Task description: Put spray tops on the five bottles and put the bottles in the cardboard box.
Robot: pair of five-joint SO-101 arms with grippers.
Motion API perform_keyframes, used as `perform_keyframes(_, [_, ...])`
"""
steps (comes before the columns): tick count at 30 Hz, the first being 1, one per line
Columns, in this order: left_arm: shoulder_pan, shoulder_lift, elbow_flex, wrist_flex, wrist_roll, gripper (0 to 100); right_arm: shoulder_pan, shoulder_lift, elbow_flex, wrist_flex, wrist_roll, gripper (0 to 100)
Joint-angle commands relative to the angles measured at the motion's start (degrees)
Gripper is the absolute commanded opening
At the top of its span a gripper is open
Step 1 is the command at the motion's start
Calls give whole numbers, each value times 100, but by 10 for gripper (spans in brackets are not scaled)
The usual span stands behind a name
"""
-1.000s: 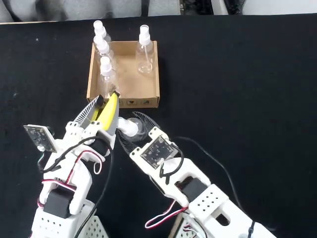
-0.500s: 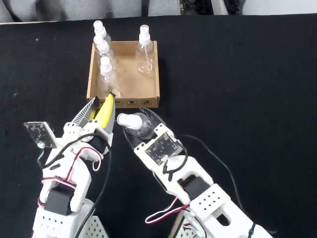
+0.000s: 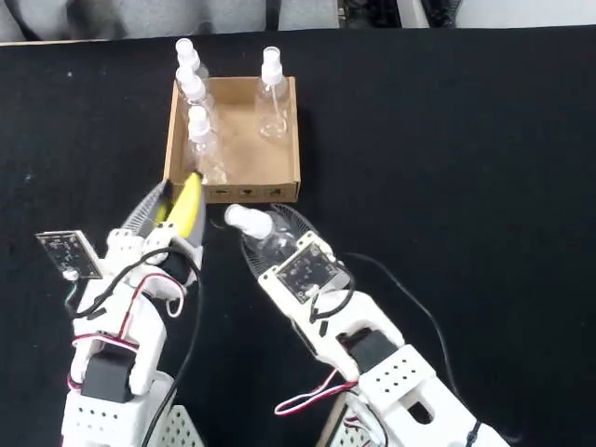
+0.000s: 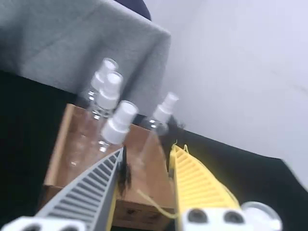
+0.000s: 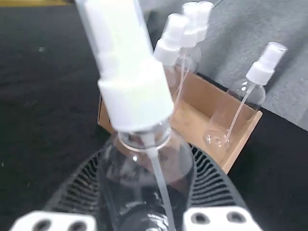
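Note:
The cardboard box (image 3: pixel 279 172) sits at the table's far side. Three capped clear bottles (image 3: pixel 200 130) stand along its left wall and one capped bottle (image 3: pixel 272 88) stands at its far right. My right gripper (image 3: pixel 270 237) is shut on a fifth clear bottle (image 3: pixel 265 240), which has a white spray top (image 3: pixel 239 218) and tilts toward the box's front wall. In the right wrist view that bottle (image 5: pixel 139 154) is close up, with the box (image 5: pixel 240 139) behind it. My left gripper (image 3: pixel 175 193) is open beside the box's front left corner. Its grey and yellow fingers (image 4: pixel 197 185) hold nothing.
Black cloth covers the table (image 3: pixel 447 140), with free room to the right of the box and along the left edge. A grey fabric backdrop (image 4: pixel 72 43) rises behind the box. The two arms stand close together in front of it.
My left gripper has drawn away to the left from the held bottle's spray top. The right gripper has carried the bottle a little forward toward the box.

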Motion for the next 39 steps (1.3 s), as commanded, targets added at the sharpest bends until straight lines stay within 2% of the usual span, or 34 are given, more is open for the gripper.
perform_keyframes(1, [-391,-35,84,26,-264,137,220,-215,4,-35,-35,81])
perform_keyframes(8, [-514,-35,699,18,-712,137,290,-215,4,-35,-35,81])
perform_keyframes(16, [-514,-9,1174,70,-888,137,316,-215,4,-35,-35,81])
perform_keyframes(39, [-514,-35,1174,2391,-923,139,440,-215,4,-44,-35,81])
